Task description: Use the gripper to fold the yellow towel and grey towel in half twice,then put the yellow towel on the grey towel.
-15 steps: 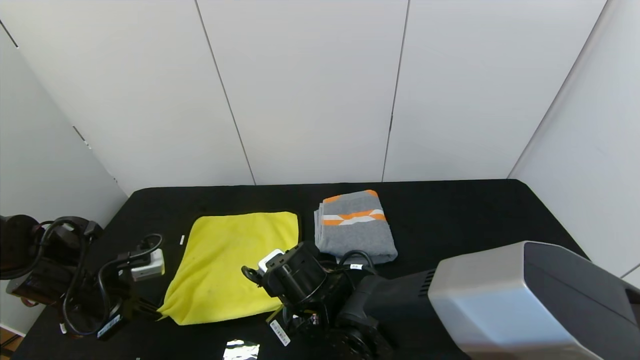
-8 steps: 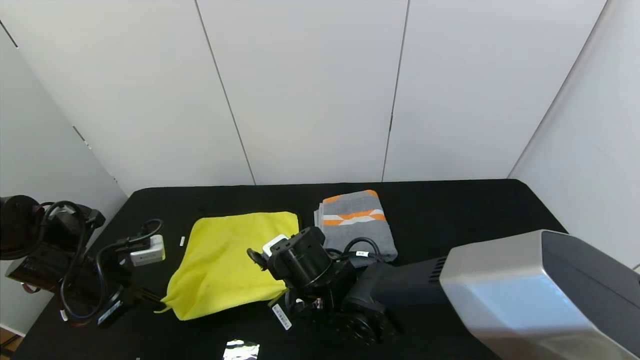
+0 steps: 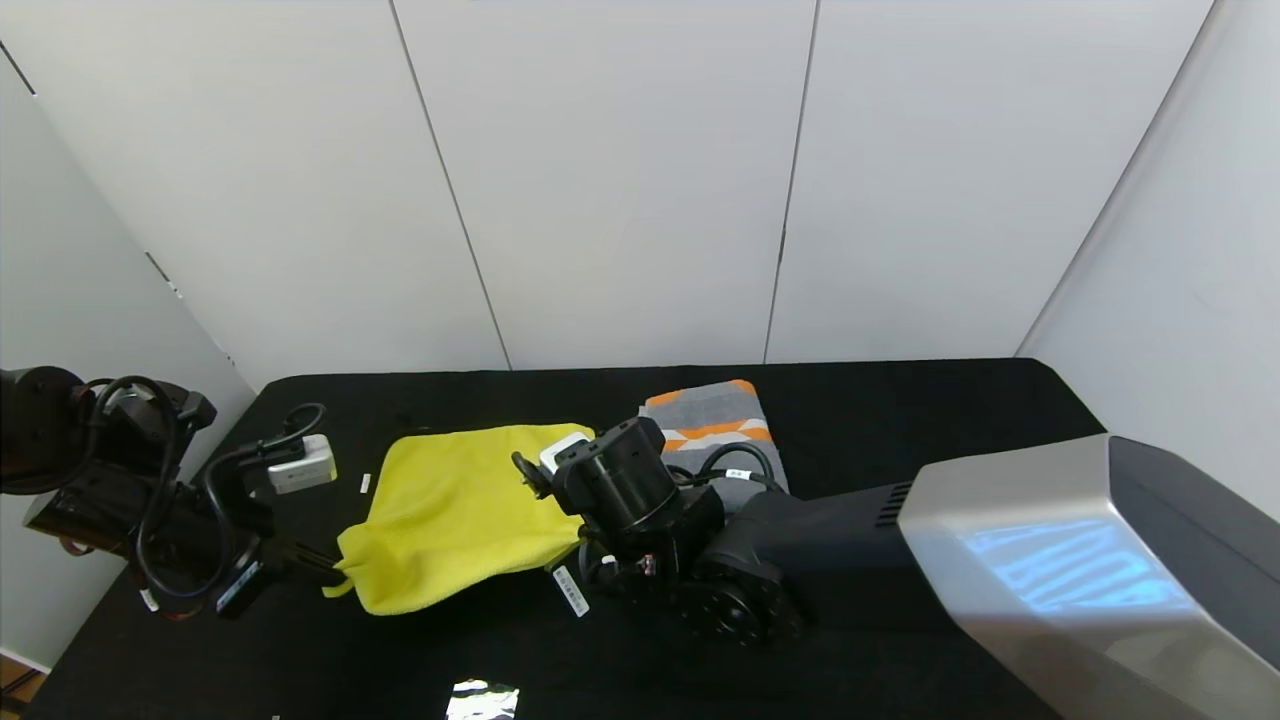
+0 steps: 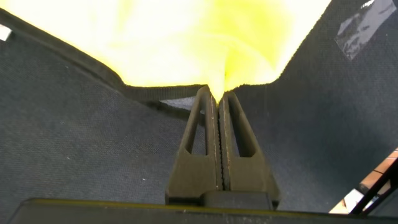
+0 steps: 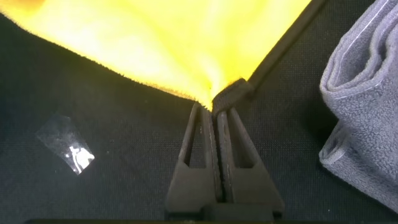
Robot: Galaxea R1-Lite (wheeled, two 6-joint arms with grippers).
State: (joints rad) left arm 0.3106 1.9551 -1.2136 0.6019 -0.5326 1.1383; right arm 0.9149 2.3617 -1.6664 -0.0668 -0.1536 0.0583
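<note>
Your left gripper (image 4: 217,99) pinches the near-left corner of the yellow towel (image 3: 465,510), which lies just left of the folded grey towel (image 3: 715,440); your right gripper (image 5: 214,106), jaws clamped, holds the corner nearest the grey towel. Uneven lifting could skew the fold, and either thin pinch may slip, though grip depth looks uncertain.

The yellow towel (image 3: 455,515) is bright lemon yellow with a thin dark trim along its edge. At its 2 o'clock, the grey towel (image 3: 715,435) is mid grey with orange patches and a white-and-orange band of angled shapes; its edges (image 5: 364,106) are paler grey. The table (image 3: 900,420) is covered in black. Both end effectors, left (image 4: 217,99) and right (image 5: 211,112), are matt black. The wall panels (image 3: 620,180) are white.
</note>
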